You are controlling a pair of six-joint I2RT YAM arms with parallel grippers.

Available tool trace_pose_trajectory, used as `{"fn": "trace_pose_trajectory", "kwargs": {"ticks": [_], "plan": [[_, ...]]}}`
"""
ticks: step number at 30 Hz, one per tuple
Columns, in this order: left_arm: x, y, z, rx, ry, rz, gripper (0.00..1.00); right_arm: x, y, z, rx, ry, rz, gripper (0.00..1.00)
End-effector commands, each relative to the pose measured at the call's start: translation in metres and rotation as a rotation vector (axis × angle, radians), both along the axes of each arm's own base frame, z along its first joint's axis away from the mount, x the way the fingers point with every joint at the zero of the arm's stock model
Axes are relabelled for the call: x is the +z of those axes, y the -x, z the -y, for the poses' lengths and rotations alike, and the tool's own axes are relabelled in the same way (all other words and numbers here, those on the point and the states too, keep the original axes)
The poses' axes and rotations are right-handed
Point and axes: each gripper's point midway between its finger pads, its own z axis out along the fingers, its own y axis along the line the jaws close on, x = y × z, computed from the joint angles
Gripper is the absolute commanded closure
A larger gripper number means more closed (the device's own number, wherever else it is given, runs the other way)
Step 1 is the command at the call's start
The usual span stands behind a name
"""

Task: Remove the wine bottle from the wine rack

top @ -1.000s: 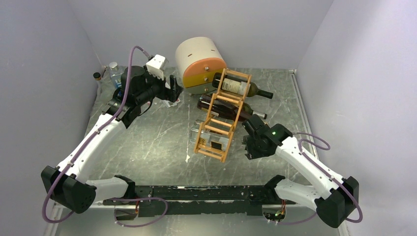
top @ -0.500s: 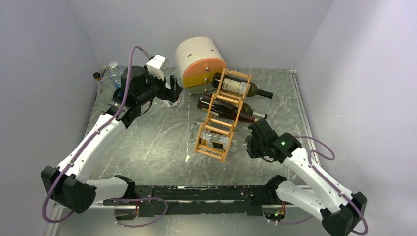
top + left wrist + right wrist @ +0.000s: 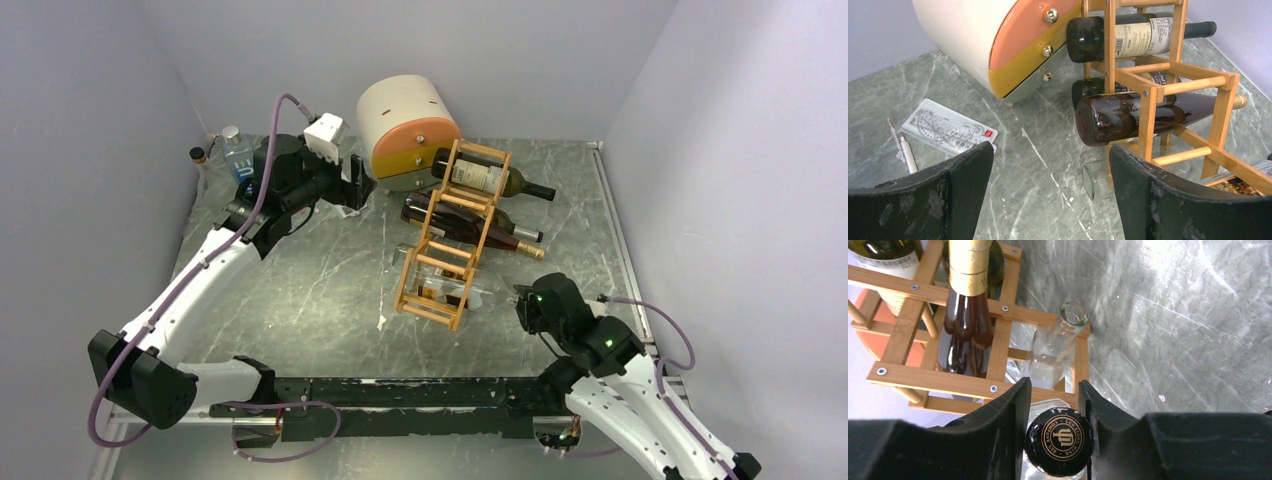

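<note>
Far left, the left gripper point(image 3: 356, 186) hangs with its fingers spread wide, holding nothing, just beside the round cream-and-orange drawer box point(image 3: 405, 115). At centre, the wine rack point(image 3: 1147, 115) stands on the marbled table point(image 3: 310, 290) with dark bottles point(image 3: 490, 180) in its upper tiers. At right, the right gripper point(image 3: 1053, 390) pinches the black-capped end of the clear wine bottle point(image 3: 1059, 441). The bottle lies in the rack's lowest tier, neck projecting rightward.

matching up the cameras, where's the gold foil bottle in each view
top external: the gold foil bottle right of centre, across the wine rack
left wrist: bottle centre right, dark base toward camera
right wrist: bottle top left, foil neck toward camera
shared landmark: the wine rack
</note>
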Motion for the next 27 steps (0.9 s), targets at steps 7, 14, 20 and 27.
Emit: {"fn": "trace_pose_trajectory", "kwargs": {"ticks": [7,14,20,27], "plan": [[0.007,-0.003,0.008,-0.012,0.002,0.022,0.11,0.038,-0.001,0.037,-0.046,0.127,0.186,1.0],[0.001,-0.005,0.009,-0.007,-0.012,0.012,0.11,0.051,0.011,0.057,-0.07,0.155,0.249,1.0],[-0.003,-0.005,0.012,-0.012,-0.017,0.004,0.11,0.065,0.013,0.065,-0.055,0.207,0.311,1.0],[-0.008,-0.005,0.014,-0.006,-0.033,0.001,0.11,0.118,0.007,0.074,0.021,0.368,0.492,1.0]]}}
